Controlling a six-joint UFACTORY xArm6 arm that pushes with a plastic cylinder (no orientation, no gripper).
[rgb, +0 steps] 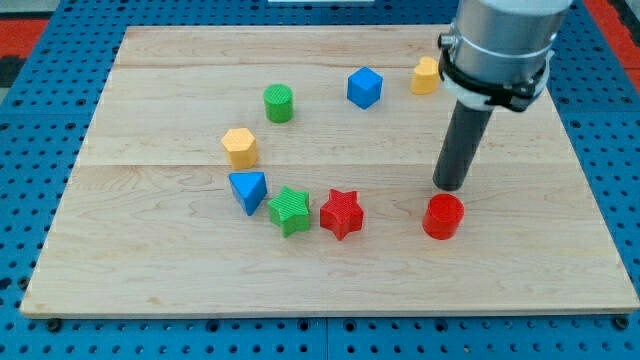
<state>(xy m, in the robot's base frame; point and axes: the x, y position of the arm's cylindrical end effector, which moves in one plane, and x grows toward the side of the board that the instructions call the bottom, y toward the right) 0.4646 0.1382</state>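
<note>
My tip (452, 187) stands on a wooden board (150, 270), just beside a red cylinder (443, 217) at the tip's six o'clock — touching or not, I cannot tell. It is a bare rod, holding nothing. Around the board's centre: red star (341, 213) at six, green star (290, 210) and blue wedge (247, 190) near seven, yellow hexagon (240, 147) at nine, green cylinder (279, 103) at eleven, blue cube (365, 87) at one — a yellow block (424, 76) sits partly hidden behind the arm.

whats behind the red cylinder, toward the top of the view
Just behind the red cylinder stands my tip, close to its rim; contact can't be judged. Farther back, the arm partly covers a yellow block.
</note>
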